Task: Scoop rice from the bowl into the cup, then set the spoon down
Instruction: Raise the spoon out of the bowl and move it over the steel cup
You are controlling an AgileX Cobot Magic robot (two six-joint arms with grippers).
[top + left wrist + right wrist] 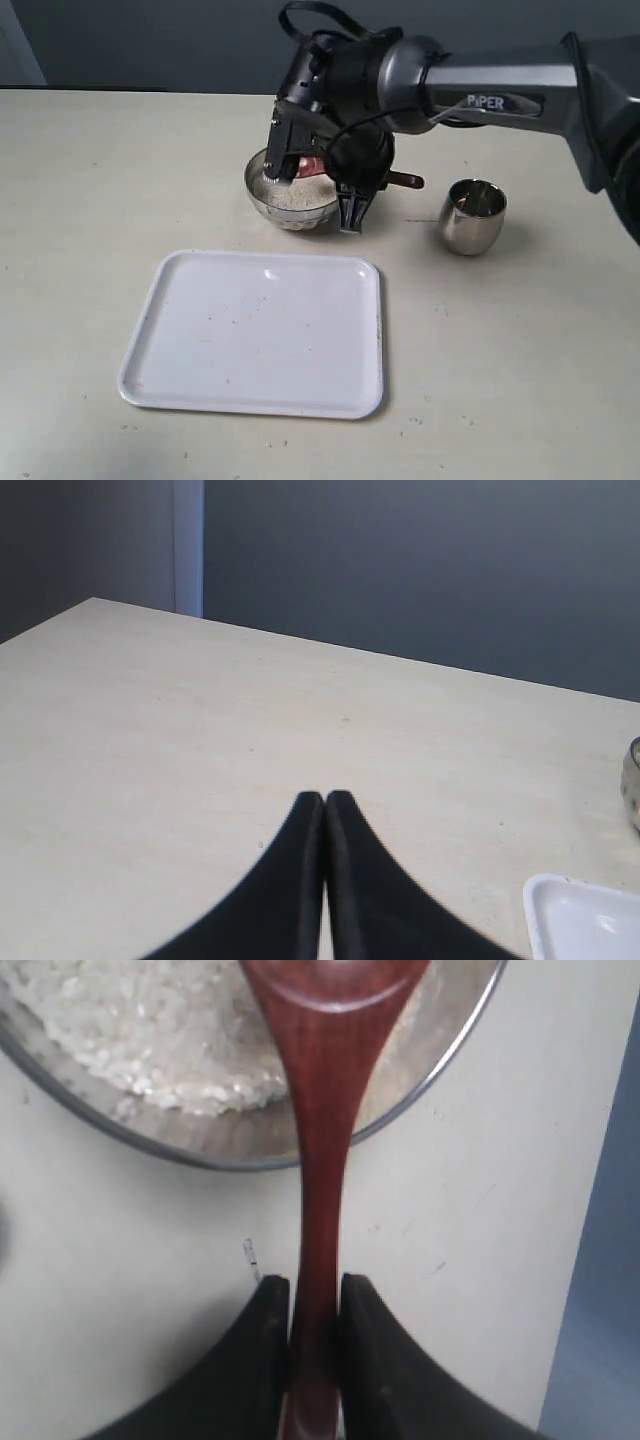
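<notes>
**Spoon gripped at the rice bowl**

A pale beige tabletop [100, 180] runs back to a dark grey-blue wall at 12 o'clock in the exterior view. Near the middle of the table stands the round shiny steel bowl [290, 214], with the heap of small white rice grains [288, 194] inside it. The small rounded steel cup [472, 215] stands at 3 o'clock from the bowl, well apart from it. A flat white rectangular plastic tray [260, 335] lies at 6 o'clock from the bowl, close to it but not touching.

The right arm reaches in from 3 o'clock, and its gripper [314, 1288] is clenched on the slim handle of the dark reddish-brown wooden spoon [320, 1160]. The black fingers press the handle from both sides. The handle crosses the bowl's rim, and the spoon's oval head lies inside the rim beside the rice. Whether the head touches the grains cannot be told, as the wrist view cuts it off.

The left gripper [325, 800] is off to 9 o'clock over bare table. Its fingers are pressed together with nothing between them, and a corner of the tray lies near it.
</notes>
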